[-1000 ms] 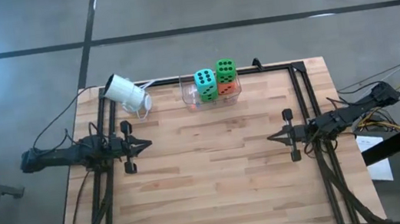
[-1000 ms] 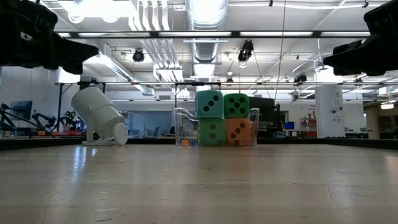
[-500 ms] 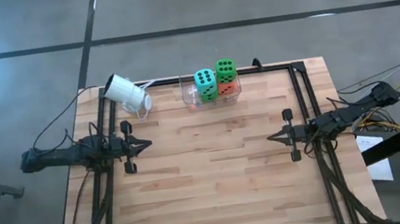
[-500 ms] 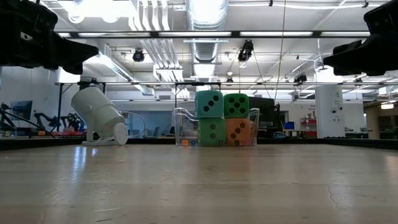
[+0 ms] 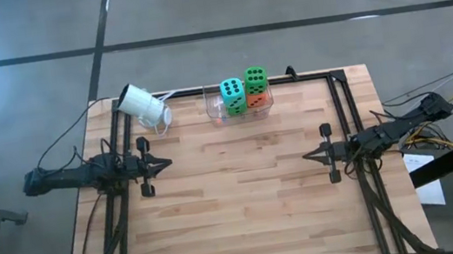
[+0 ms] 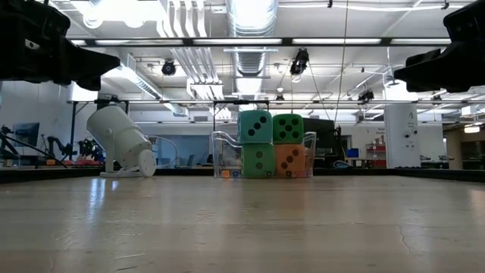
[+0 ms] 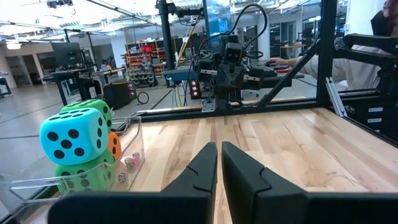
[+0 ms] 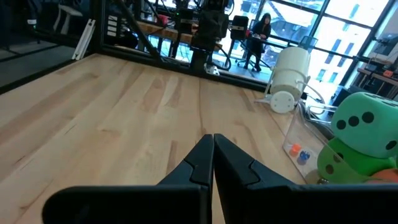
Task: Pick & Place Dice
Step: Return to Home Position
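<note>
Four big soft dice stand stacked two on two in a clear plastic box at the table's far edge: a teal one and a green one on top of a green one and an orange-red one. Tiny coloured dice lie on the box's floor. My left gripper is shut at the table's left side, pointing level toward the middle. My right gripper is shut at the right side, facing it. Both stay well short of the box.
A white cup-like camera housing lies tilted at the far left corner, left of the box. Black frame rails run along the table's sides and far edge. Bare wood lies between the two grippers and toward the near edge.
</note>
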